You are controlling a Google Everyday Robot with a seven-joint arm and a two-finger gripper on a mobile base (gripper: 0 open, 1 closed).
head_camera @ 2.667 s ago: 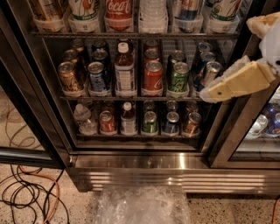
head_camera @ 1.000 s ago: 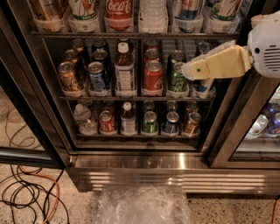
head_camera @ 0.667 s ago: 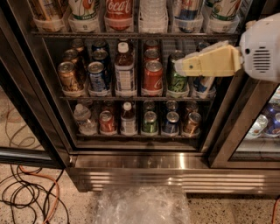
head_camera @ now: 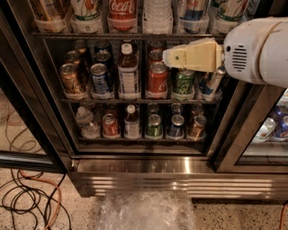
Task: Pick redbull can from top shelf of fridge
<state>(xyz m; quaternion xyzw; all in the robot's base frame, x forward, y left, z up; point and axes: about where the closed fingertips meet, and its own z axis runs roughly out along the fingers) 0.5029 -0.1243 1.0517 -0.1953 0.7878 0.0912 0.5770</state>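
Note:
The fridge (head_camera: 180, 167) fills the view, its door open. The top shelf (head_camera: 90, 35) runs along the upper edge, fronted by tall cans and a red-labelled cola bottle (head_camera: 122, 10). The redbull can (head_camera: 196, 11), blue and silver with a red mark, stands on it right of centre, its top cut off by the frame. My gripper (head_camera: 168, 57), cream-coloured on a white arm (head_camera: 256, 49), reaches in from the right. It hangs just below the top shelf, directly below the redbull can, in front of the middle shelf's cans.
The middle shelf holds a red cola can (head_camera: 157, 79), a green can (head_camera: 183, 83) and a tilted slim can (head_camera: 211, 81). Short cans fill the lower shelf (head_camera: 135, 139). Cables (head_camera: 27, 202) lie on the floor at left and crumpled plastic (head_camera: 144, 211) in front. Another cooler section (head_camera: 270, 130) is at right.
My arm and gripper have moved left, from beside the middle shelf's right cans to below the redbull can. The cans have not moved.

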